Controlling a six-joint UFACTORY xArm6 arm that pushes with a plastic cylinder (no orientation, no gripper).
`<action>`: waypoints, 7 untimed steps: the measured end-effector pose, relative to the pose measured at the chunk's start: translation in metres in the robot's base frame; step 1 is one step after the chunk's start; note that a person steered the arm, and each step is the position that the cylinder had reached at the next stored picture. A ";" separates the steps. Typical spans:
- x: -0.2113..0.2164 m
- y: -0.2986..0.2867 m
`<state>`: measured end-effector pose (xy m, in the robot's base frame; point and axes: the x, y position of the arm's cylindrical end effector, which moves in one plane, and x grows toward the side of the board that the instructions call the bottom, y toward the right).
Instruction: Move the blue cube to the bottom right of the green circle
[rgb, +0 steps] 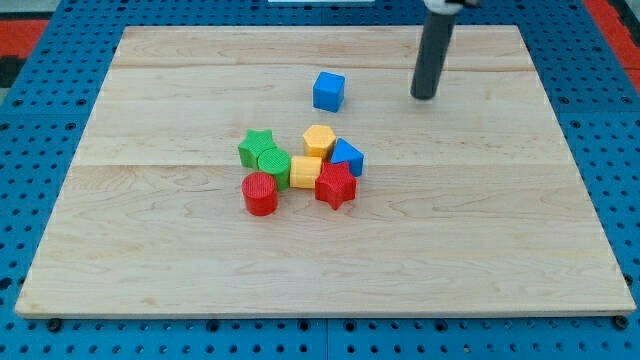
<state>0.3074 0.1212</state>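
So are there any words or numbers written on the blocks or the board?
None: no words, numbers or signs can be read anywhere in this view.
The blocks, such as the blue cube and the green circle, have plain faces.
The board shows only wood grain.
My tip is bare and dark.

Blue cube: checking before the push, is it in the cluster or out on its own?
Out: the blue cube sits apart, above the cluster, touching nothing.
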 end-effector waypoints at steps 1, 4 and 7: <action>-0.004 -0.070; 0.007 -0.161; 0.074 -0.066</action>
<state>0.3815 0.0549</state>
